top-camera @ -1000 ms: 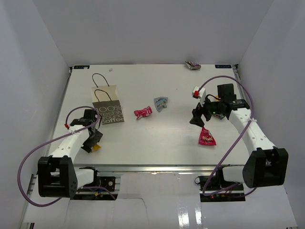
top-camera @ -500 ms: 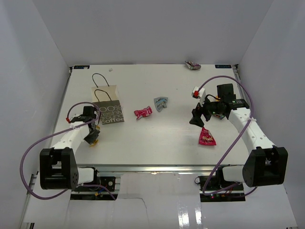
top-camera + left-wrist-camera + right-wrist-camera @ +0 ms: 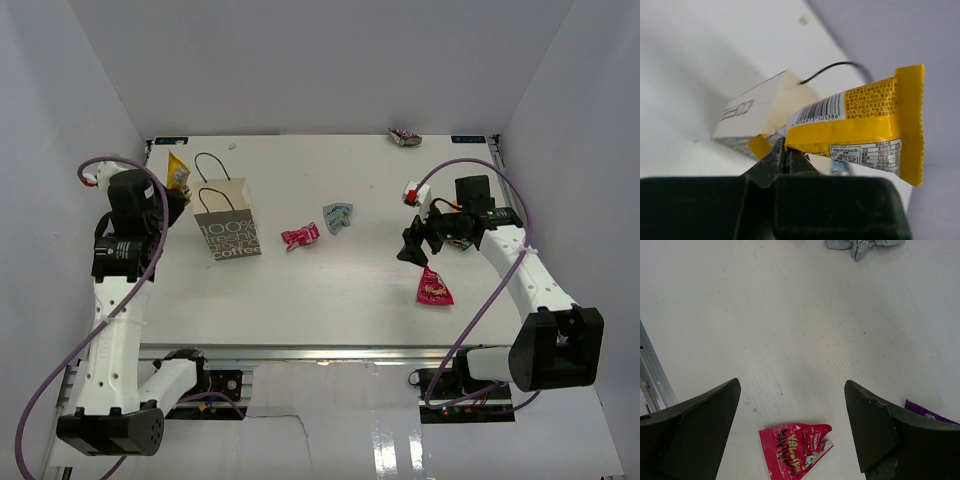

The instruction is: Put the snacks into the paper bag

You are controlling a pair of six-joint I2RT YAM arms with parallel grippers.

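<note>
- Left gripper pinches the yellow snack packet by one end, held high just beside the upright paper bag, likely so it can drop straight in.
- Right gripper hangs spread wide near the magenta packet, probably lining up that pick.

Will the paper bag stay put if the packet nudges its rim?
Likely not: the paper bag stands upright, tall on a narrow base, so it may tip. It looks thin and light, so it could also slide or crumple.

Left claw clenched, right claw agape
</note>
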